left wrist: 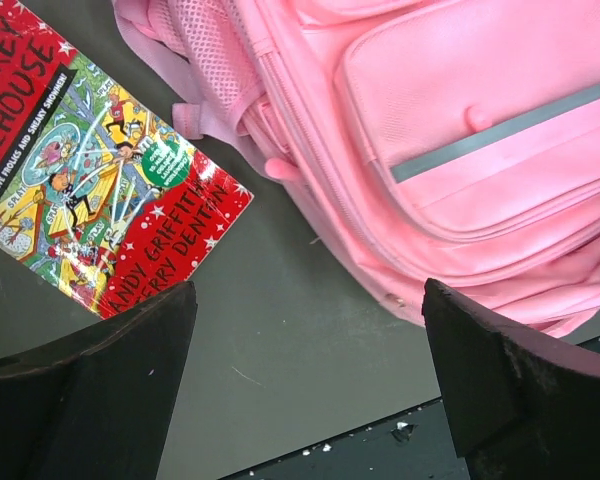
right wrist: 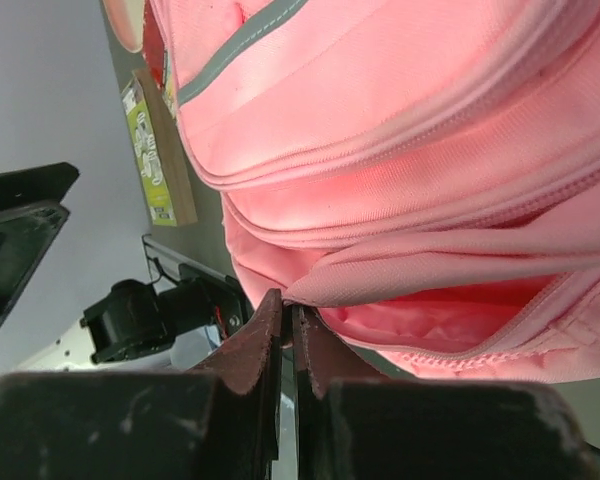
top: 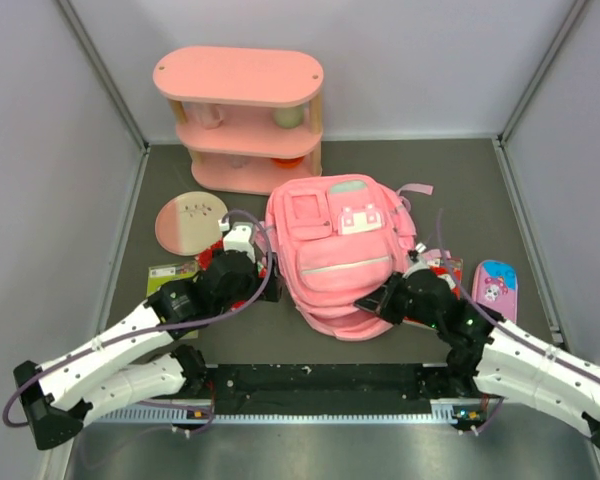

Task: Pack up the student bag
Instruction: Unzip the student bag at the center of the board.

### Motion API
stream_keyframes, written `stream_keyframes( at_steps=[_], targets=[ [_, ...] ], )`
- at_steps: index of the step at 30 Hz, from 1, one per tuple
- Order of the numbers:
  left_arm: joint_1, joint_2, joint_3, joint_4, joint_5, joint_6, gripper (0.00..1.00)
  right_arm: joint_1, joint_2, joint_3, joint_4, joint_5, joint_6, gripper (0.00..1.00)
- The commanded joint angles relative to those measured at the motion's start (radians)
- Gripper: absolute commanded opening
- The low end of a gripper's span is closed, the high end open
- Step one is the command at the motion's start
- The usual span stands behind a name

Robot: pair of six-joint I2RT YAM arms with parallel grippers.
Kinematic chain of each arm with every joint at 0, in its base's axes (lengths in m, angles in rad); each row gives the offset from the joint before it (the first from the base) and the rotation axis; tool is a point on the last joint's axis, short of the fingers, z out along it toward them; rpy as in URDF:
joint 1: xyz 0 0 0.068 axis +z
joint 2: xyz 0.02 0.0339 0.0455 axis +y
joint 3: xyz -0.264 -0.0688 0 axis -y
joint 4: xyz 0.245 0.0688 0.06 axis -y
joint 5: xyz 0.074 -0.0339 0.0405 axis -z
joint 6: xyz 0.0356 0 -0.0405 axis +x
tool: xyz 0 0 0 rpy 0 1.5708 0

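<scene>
student bag (top: 335,250): flat on counter (top: 460,200), long axis from near edge toward shelf (top: 240,110), mouth at near end | right pincer (right wrist: 285,312): clamped on mouth's fabric edge | left pincer (left wrist: 310,340): wide, empty, just beside bag's left flank, book (left wrist: 100,170) on its other side | likely next: left arm, being nearer, takes book

The book (left wrist: 100,170) loses the start of its title at the left wrist view's edge, the student bag (left wrist: 460,150) runs off the top and right there, and from above the things on the shelf (top: 238,75) are too small to name.
</scene>
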Motion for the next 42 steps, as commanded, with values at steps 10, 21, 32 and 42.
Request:
stream_keyframes(
  at_steps=[10,21,32,42],
  targets=[
    [0.003,0.055,0.109,0.002,0.056,0.014,0.99,0.193,0.094,0.309,-0.206,0.349,-0.186,0.86],
    [-0.061,0.309,0.281,0.301,0.287,0.050,0.99,-0.023,-0.200,0.430,-0.746,0.699,-0.245,0.92],
    [-0.249,0.775,0.511,0.578,0.482,-0.072,0.98,-0.365,-0.074,0.426,-0.741,0.450,-0.499,0.94],
    [-0.258,0.988,0.536,0.822,0.582,-0.227,0.96,-0.978,0.107,0.288,-0.450,-0.209,-0.685,0.96]
  ],
)
